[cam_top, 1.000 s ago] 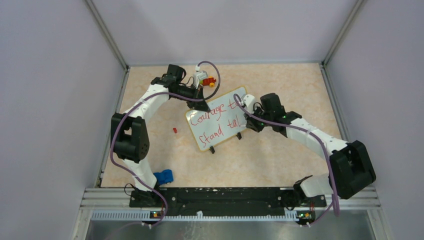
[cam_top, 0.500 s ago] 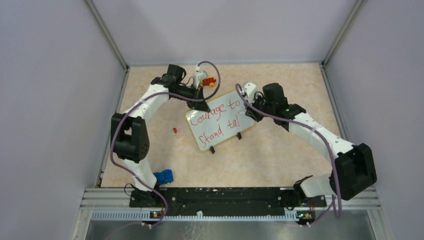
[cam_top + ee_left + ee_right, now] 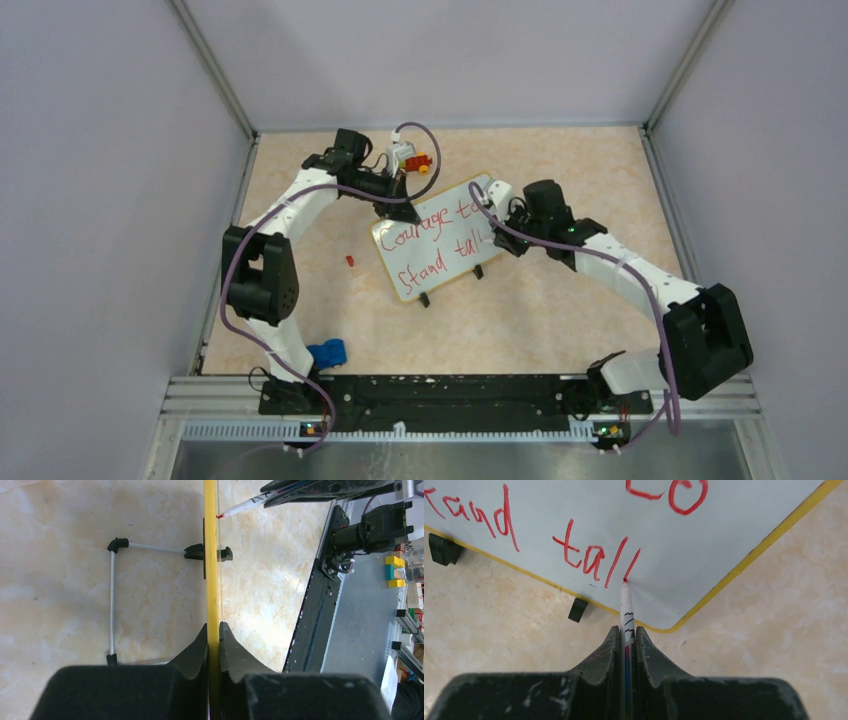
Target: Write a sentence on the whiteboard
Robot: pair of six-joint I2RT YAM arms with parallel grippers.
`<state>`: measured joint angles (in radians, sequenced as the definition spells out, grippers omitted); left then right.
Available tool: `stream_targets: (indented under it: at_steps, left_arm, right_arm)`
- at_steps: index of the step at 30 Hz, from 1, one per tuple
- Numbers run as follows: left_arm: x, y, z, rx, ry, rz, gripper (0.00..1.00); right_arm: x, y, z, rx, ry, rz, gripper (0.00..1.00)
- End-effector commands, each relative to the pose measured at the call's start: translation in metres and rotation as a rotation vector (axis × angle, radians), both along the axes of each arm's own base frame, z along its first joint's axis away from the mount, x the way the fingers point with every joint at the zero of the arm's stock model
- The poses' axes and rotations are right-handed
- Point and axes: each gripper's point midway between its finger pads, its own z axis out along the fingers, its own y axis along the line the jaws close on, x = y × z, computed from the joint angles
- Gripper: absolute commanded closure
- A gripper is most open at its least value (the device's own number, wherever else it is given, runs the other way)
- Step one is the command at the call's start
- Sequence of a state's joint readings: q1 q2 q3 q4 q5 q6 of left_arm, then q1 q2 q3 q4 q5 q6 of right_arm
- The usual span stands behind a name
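Note:
The whiteboard (image 3: 396,276) stands tilted on black feet mid-table, with a yellow rim. The red sentence (image 3: 432,240) reads "Courage to / Stand tall". My left gripper (image 3: 392,209) is shut on the board's top-left edge; in the left wrist view the jaws (image 3: 213,629) clamp the yellow rim (image 3: 210,540). My right gripper (image 3: 626,629) is shut on a white marker (image 3: 626,607). Its red tip touches the board at the foot of the last "l" of "tall" (image 3: 594,560). In the top view the right gripper (image 3: 497,216) is over the board's right end.
A small red cap (image 3: 349,261) lies left of the board. A blue object (image 3: 327,353) sits near the left arm's base. Coloured blocks (image 3: 411,158) stand at the back. The board's wire stand (image 3: 112,600) reaches behind it. Enclosure walls ring the table.
The right gripper went up towards the board's top right, then came back down with the marker. The word went from "tal" to "tall". The left arm has not moved.

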<state>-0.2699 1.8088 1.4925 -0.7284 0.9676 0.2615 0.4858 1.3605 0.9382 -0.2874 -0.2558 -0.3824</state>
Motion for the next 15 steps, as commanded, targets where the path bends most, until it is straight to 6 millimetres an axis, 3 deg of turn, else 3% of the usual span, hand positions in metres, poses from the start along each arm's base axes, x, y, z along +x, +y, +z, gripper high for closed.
stream_targets:
  at_steps: [1, 7, 15]
  left_arm:
    - [-0.018, 0.005, -0.033, 0.103, 0.066, -0.033, 1.00]
    - [-0.019, 0.005, -0.032, 0.100, 0.066, -0.032, 1.00]
    - [-0.018, 0.005, -0.029, 0.099, 0.057, -0.029, 1.00]
  right_arm:
    - [-0.004, -0.006, 0.002, 0.017, -0.031, -0.010, 1.00]
    - [-0.008, -0.010, -0.002, 0.009, -0.026, -0.018, 1.00]
    - [0.009, -0.006, 0.052, 0.026, -0.107, -0.019, 1.00]
